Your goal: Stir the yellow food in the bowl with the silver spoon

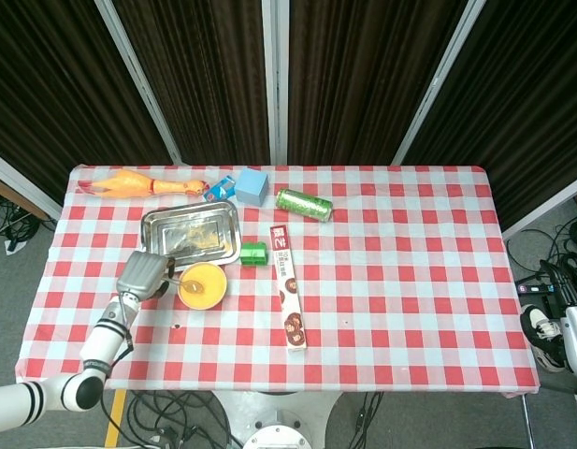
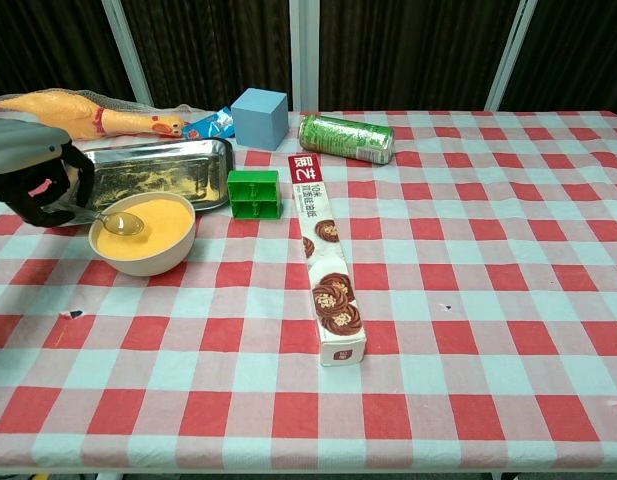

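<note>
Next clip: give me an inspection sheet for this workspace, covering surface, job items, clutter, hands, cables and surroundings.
Surface: table with red-and-white checked cloth, flat.
Job's things: cream bowl of yellow food near the left edge; silver spoon with its tip in the food.
Clutter: steel tray, green block, long biscuit box, green can, blue cube, rubber chicken, small blue packet.
Hands: left hand holds the spoon handle beside the bowl; right hand not seen, only part of that arm at the frame edge.
Cables: bundles on the floor right of the table and under its front edge.
Surroundings: dark curtains behind.
</note>
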You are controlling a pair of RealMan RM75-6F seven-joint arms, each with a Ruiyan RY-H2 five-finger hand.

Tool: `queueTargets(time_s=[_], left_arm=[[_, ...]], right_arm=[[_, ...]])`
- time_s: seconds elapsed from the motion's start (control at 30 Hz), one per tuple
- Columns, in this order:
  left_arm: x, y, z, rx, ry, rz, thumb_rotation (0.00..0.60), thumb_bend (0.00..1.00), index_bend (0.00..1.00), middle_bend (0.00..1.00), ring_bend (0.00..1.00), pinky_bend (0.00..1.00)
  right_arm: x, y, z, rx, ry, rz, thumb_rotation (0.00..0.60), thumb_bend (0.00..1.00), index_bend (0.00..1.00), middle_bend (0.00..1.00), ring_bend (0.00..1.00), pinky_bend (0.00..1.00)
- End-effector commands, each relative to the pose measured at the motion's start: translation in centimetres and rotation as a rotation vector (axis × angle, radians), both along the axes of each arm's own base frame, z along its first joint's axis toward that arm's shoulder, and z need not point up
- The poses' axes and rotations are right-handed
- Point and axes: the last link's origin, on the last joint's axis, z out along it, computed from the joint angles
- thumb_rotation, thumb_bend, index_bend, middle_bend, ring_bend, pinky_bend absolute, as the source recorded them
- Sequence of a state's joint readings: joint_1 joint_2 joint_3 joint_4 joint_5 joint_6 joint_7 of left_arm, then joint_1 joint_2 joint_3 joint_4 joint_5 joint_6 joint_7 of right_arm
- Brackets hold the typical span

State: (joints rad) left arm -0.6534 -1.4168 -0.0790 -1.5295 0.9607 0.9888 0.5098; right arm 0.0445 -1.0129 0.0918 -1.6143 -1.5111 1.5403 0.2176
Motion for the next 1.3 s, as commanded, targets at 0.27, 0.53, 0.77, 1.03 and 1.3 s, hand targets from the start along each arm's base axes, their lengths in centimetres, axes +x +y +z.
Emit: queueTargets(time_s=[0.27,0.53,0.77,1.03,1.3], left_arm=[[2.7,0.6,0.5,0.087,0.272,-0.224,0.600,0.42,0.65,0.91,0.89,0.95],[4.2,0.7,-0.7,0.154,0.474,-0.360,0.600,0.44,0.65,0.92,0.90,0.95],[4.4,0.3,-2.0,0.178,0.568,-0.422,0.600,0.45,0.67,0.92,0.90,0.95],[4.2,-0.3,-3.4,0.212,0.631,-0.479,0.600,0.45,0.68,0.92,0.90,0.95],[4.6,-1.2,-4.6,0.194,0.588,-0.496,0.600,0.45,0.68,0.92,0.90,0.95]], right_arm=[[0.0,0.1,-0.1,0.002,-0.004,0.002,0.600,0.29,0.00,0.11,0.00,0.00],[-0.1,0.2,-0.1,0.002,-0.005,-0.001,0.600,0.29,0.00,0.12,0.00,0.00],[-0.1,0.3,-0.2,0.004,-0.008,-0.006,0.600,0.29,0.00,0.12,0.00,0.00],[-0.2,0.3,-0.3,0.006,-0.009,-0.007,0.600,0.29,0.00,0.12,0.00,0.00],[-0.2,0.3,-0.3,0.008,-0.007,-0.010,0.600,0.29,0.00,0.12,0.00,0.00]])
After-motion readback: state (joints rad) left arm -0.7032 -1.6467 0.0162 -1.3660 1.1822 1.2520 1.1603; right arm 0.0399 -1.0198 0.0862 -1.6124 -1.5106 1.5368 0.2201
